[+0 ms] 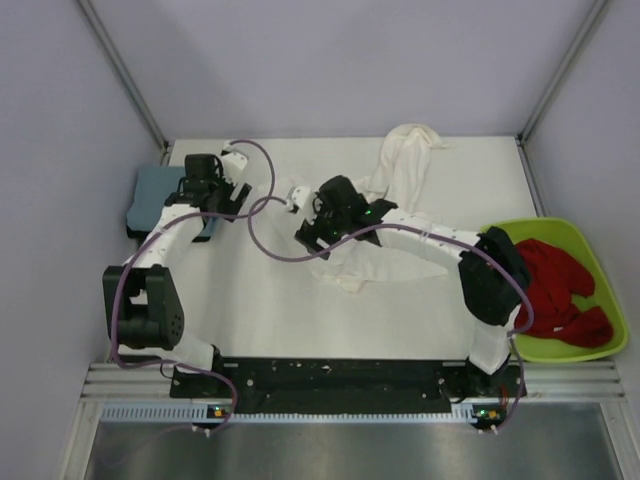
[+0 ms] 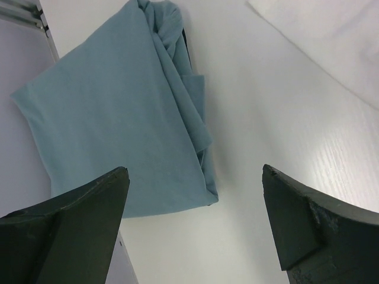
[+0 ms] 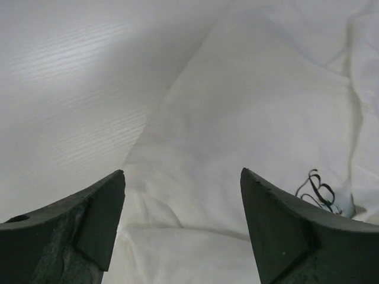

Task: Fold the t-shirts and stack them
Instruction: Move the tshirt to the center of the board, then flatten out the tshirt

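Observation:
A folded blue-grey t-shirt [image 1: 155, 195] lies at the table's far left edge; it also shows in the left wrist view [image 2: 112, 112]. My left gripper [image 1: 215, 200] hovers open and empty just right of it, its jaws wide apart [image 2: 195, 195]. A large white t-shirt [image 1: 395, 215] lies crumpled in a long strip from the back middle down to the centre. My right gripper [image 1: 312, 228] is open over its left edge [image 3: 249, 118], jaws apart with cloth below them [image 3: 182, 183]. A red garment [image 1: 550, 285] lies in the bin. A little black cloth shows under the blue-grey t-shirt.
A lime-green plastic bin [image 1: 590, 245] sits at the right edge of the white table [image 1: 250, 300]. Purple cables loop from both arms over the table's middle. Grey walls and metal posts close in the back and sides.

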Tool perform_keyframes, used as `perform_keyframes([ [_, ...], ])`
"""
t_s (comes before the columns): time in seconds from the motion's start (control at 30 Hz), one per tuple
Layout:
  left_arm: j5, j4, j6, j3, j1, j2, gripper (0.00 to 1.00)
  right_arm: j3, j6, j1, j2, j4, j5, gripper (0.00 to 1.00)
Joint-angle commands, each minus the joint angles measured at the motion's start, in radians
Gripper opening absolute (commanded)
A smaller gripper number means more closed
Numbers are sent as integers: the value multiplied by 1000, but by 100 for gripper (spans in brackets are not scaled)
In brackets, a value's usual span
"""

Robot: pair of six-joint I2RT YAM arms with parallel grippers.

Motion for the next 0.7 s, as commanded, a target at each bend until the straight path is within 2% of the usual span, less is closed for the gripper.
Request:
perform_keyframes([
  [0.0,-42,1,-23,37,12,6,97,100,-118,58,133,-80,49,74],
  [0.07,-45,1,-16,25,15,6,97,183,-94,78,216,-148,66,71],
  [0.17,-48,1,-6,21,26,3,98,222,-97,111,292,-160,67,66],
  [0.3,-51,3,-3,28,30,3,97,222,-133,169,346,-186,40,51],
  [0.37,-53,6,-3,30,30,0,98,224,-138,194,366,-218,32,36],
  [0.47,-48,7,6,33,30,-3,97,219,-132,215,363,-324,-24,5],
  [0.5,-44,4,9,34,32,-2,97,204,-129,223,347,-359,-52,0],
  [0.57,-19,-12,15,43,32,1,97,124,-136,244,269,-393,-95,0],
  [0.67,4,-26,20,63,32,9,96,-96,-158,267,69,-442,-144,0],
])
